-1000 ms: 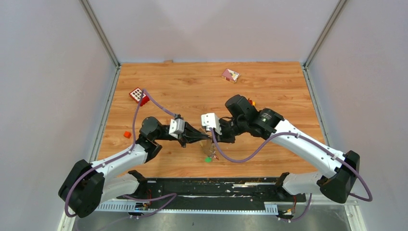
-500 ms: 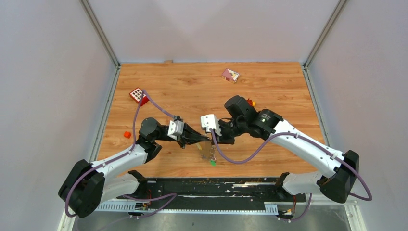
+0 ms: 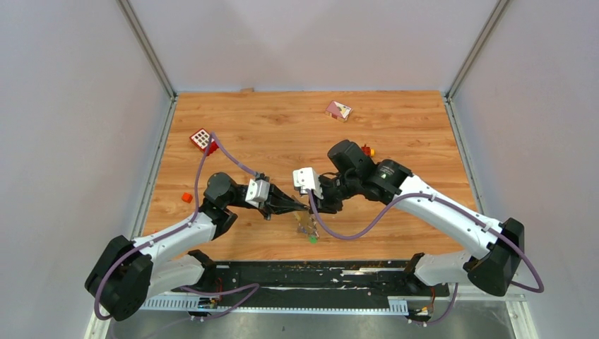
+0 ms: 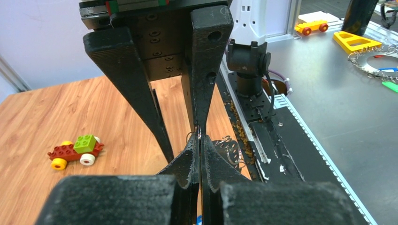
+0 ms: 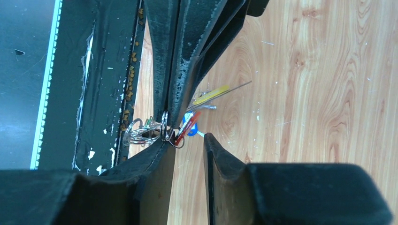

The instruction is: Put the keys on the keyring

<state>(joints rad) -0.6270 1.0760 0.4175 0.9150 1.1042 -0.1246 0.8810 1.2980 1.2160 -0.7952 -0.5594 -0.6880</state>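
over wood tabletop (image 3: 282, 127), left end effector (image 4: 199, 145) pinches keyring (image 5: 139, 136), keys (image 5: 187, 124) dangling.

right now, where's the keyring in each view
Top external: keyring at centre, just below the left gripper.
Left wrist: keyring mid-frame, just right of centre.
Right wrist: keyring left of centre, slightly low.
Shared landmark: the black strip along the table's near edge.

The brown wood-grain tabletop (image 3: 282, 127) looked smooth and satin, the thin silvery metal keyring (image 5: 136, 137) gleamed, the small coloured plastic-headed keys (image 5: 189, 123) shone glossy, and the black fingers (image 5: 187, 47) of the left gripper (image 5: 167, 121) were matt.
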